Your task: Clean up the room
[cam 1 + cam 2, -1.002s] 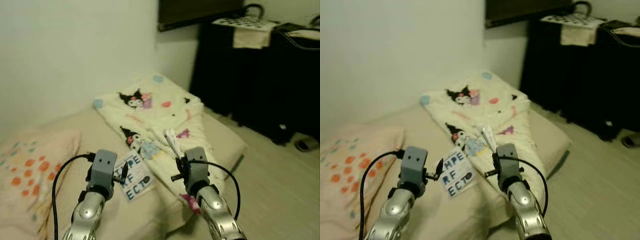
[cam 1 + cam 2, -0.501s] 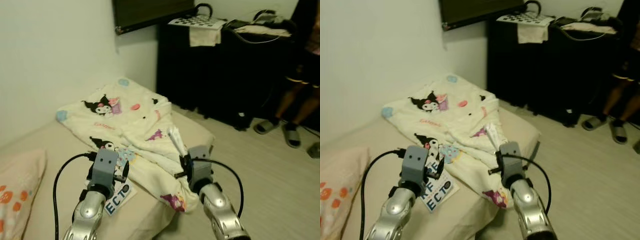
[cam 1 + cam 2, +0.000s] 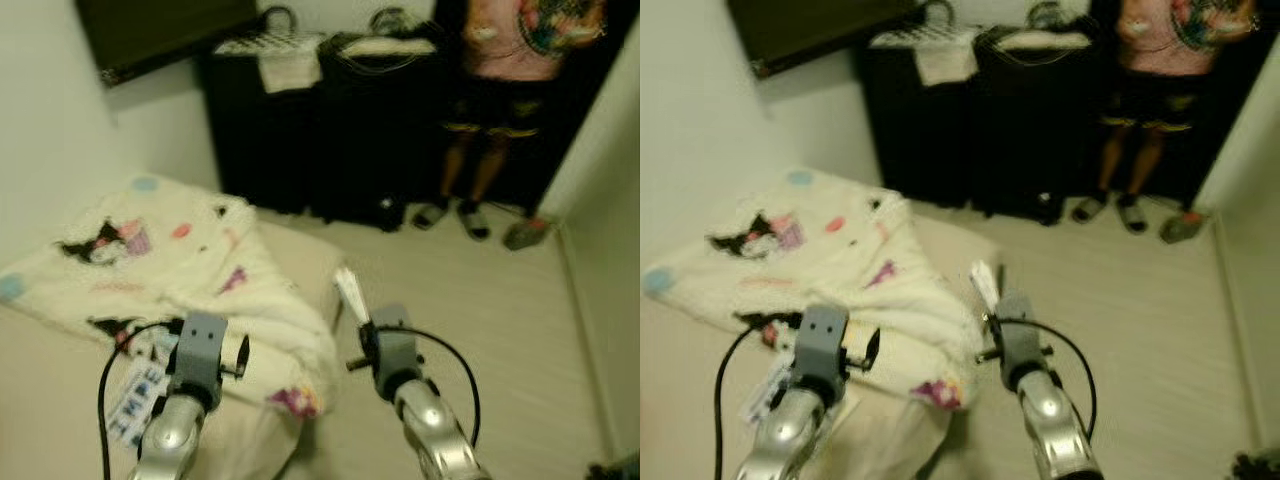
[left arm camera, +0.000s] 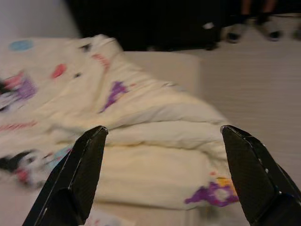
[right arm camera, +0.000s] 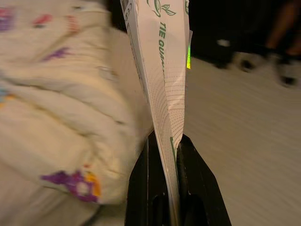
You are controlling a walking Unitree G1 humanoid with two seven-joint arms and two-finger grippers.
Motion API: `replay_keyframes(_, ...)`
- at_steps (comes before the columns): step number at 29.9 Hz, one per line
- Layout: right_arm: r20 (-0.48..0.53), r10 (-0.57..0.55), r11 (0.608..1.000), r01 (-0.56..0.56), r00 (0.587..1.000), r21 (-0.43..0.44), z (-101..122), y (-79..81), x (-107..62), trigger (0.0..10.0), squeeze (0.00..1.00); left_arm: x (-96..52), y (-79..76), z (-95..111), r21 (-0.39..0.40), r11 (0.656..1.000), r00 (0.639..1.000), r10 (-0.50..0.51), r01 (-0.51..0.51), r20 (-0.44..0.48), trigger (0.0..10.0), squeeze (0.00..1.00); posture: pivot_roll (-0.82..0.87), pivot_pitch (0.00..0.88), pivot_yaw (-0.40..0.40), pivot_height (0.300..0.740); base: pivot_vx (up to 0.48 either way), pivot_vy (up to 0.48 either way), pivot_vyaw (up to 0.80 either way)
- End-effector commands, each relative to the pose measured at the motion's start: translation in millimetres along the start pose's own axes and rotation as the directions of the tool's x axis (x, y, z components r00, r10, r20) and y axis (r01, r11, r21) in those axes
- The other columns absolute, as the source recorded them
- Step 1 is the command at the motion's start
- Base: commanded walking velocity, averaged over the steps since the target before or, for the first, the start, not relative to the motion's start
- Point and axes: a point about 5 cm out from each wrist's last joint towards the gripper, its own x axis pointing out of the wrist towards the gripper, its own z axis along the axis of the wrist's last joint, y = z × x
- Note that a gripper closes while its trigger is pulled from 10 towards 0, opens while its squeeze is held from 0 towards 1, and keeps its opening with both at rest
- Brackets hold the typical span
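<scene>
Step in hand: the robot is carrying a piece of litter away from the bed, judging by the blurred head views and the open floor (image 3: 480,300) ahead.
Right gripper (image 5: 165,141): its fingers are pinching shut on a thin white wrapper (image 5: 162,70) with green print, which is standing up out of the tips, just right of the bed's near corner.
Left gripper (image 4: 162,134): it is hanging spread wide and empty over the cartoon-print blanket (image 4: 141,136).
Blanket: it is lying rumpled across the mattress (image 3: 310,250) on the left.
Person (image 3: 500,90): someone is standing at the far right beside the dark cabinets (image 3: 300,130).
Next move: it is calling for finding a bin, which I cannot see, while keeping the pinch firm and steering wide of the person's feet.
</scene>
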Motion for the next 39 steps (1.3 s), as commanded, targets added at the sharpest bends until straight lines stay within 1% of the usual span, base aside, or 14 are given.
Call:
replay_keyframes(1,-0.001,-0.021,1.000,0.021,1.000,0.014,-6,-0.5,-4.8,10.0,0.00,-7.3,8.5,-10,-0.016,1.000,0.999,0.018,-0.019,-0.032,10.0,0.00,-0.03,0.072,0.027,0.740,0.000,0.000,-0.80)
replay_keyframes(2,0.005,-0.047,0.999,0.047,0.999,0.023,-7,-4.9,-7.3,10.0,0.00,-9.7,10.8,-10,-0.031,0.999,0.999,0.032,-0.033,-0.027,10.0,0.00,-0.03,0.072,0.027,0.740,0.000,0.000,-0.80)
replay_keyframes(3,0.005,-0.047,0.999,0.047,0.999,0.023,-7,-4.9,-7.3,10.0,0.00,-9.7,10.8,-10,-0.031,0.999,0.999,0.032,-0.033,-0.027,10.0,0.00,-0.03,0.072,0.027,0.740,0.000,0.000,-0.80)
replay_keyframes(5,0.025,-0.104,0.993,0.103,0.994,0.052,-8,-14.5,-11.5,10.0,0.00,-12.3,13.7,-9,-0.052,0.996,0.998,0.067,-0.068,-0.014,10.0,0.00,-0.03,0.074,0.027,0.740,0.000,0.000,-0.80)
replay_keyframes(7,0.025,-0.104,0.993,0.103,0.994,0.052,-8,-14.5,-11.5,10.0,0.00,-12.3,13.7,-9,-0.052,0.996,0.998,0.067,-0.068,-0.014,10.0,0.00,-0.03,0.074,0.027,0.740,0.000,0.000,-0.80)
replay_keyframes(8,0.032,-0.136,0.989,0.134,0.990,0.065,-7,-20.1,-12.6,10.0,0.00,-12.4,14.7,-11,-0.075,0.992,0.995,0.098,-0.099,-0.020,10.0,0.00,-0.04,0.081,0.024,0.740,0.000,0.000,-0.80)
replay_keyframes(11,0.024,-0.146,0.988,0.144,0.989,0.062,-7,-21.9,-11.8,10.0,0.00,-11.2,14.8,-11,-0.094,0.989,0.993,0.115,-0.117,-0.026,10.0,0.00,-0.04,0.081,0.024,0.740,0.000,0.000,-0.80)
replay_keyframes(18,0.026,-0.150,0.987,0.149,0.988,0.060,-4,-21.0,-8.0,10.0,0.00,-7.5,13.7,-9,-0.094,0.988,0.993,0.116,-0.118,-0.025,10.0,0.00,-0.04,0.085,0.023,0.740,0.000,0.000,-0.80)
replay_keyframes(23,0.044,-0.137,0.989,0.134,0.990,0.063,1,-17.3,-5.5,10.0,0.00,-6.5,12.5,-9,-0.097,0.990,0.994,0.103,-0.104,-0.022,10.0,0.00,-0.04,0.085,0.023,0.740,0.000,0.000,-0.80)
replay_keyframes(31,0.044,-0.135,0.989,0.132,0.990,0.067,2,-16.8,-4.9,10.0,0.00,-5.8,10.2,-7,-0.094,0.991,0.995,0.095,-0.096,-0.021,10.0,0.00,-0.03,0.081,0.022,0.740,0.000,0.000,-0.80)
replay_keyframes(39,0.039,-0.135,0.989,0.132,0.990,0.065,2,-15.4,-2.8,10.0,0.00,-2.6,9.5,-2,-0.084,0.992,0.996,0.093,-0.093,-0.001,10.0,0.00,-0.03,0.070,0.024,0.740,0.000,0.000,-0.80)
